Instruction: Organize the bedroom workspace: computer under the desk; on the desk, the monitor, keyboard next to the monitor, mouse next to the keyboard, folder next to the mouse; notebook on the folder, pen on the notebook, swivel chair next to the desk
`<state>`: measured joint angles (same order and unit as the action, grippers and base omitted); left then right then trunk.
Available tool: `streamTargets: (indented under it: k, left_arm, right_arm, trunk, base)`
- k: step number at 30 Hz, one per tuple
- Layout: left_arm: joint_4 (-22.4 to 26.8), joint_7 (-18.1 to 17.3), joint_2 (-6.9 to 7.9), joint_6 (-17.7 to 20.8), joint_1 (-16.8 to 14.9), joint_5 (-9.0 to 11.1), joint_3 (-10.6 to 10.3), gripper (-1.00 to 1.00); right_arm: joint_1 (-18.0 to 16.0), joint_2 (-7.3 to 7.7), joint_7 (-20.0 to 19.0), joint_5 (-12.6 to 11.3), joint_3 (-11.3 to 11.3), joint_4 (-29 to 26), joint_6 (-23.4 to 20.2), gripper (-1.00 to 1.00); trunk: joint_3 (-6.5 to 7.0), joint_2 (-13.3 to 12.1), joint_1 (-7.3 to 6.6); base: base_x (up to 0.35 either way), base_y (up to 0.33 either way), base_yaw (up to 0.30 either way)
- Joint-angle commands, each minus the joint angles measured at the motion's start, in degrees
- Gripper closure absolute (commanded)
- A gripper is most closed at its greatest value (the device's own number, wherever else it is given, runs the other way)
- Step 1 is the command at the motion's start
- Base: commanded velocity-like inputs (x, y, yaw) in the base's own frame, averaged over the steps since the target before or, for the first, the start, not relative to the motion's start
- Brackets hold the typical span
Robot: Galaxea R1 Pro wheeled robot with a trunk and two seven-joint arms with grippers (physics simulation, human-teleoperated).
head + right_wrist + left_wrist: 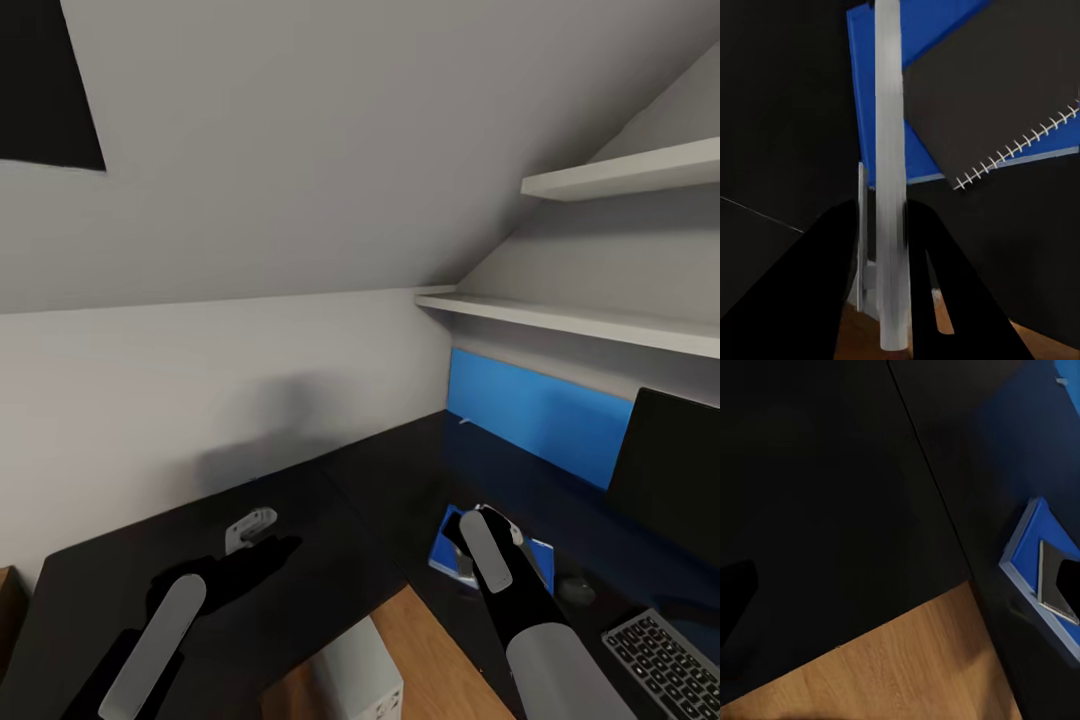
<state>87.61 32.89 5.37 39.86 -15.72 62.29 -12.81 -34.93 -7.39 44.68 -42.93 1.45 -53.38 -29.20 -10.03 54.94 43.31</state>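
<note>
the right gripper (891, 247) pinches the pen (889, 150), a thin, light, stiff, slippery rod best held mid-shaft, above the notebook (1005, 97) lying on the folder (922, 75) on the black surface (300, 520); left gripper (250, 527): cannot tell.

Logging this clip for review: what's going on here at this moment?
The robot faces the black desk. Its right gripper is shut on a slim silver pen, held above the dark spiral notebook, which already lies on the blue folder on the desk. The left gripper hangs over the bare desktop, and whether it is open is unclear. The keyboard and monitor are on the desk to the right, and the pale computer sits below.
</note>
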Motion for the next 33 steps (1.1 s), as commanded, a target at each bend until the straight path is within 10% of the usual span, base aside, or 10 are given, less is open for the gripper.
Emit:
streamTargets:
  k: [1,12,33]
  left_arm:
    - [0.1,0.6,0.05,0.0,0.0,0.6,-0.1,-1.00]
    - [0.0,0.6,-0.28,0.2,0.1,0.7,0.3,-1.00]
    - [-1.2,0.6,0.17,0.0,0.4,0.7,-0.2,-1.00]
  right_arm:
    - [0.0,-0.05,0.3,-0.3,0.1,0.0,-0.1,1.00]
    - [0.0,0.06,0.2,-0.2,-0.1,2.0,10.8,1.00]
    - [0.0,0.01,0.1,-0.5,-0.3,3.5,11.4,1.00]
  trunk:
    - [-0.09,0.1,0.04]
    - [-0.09,0.1,0.04]
    - [-0.21,0.1,0.04]
  base:
    - [0.277,0.000,0.000]
    - [0.083,0.000,-0.001]
    - [0.025,-0.026,-0.079]
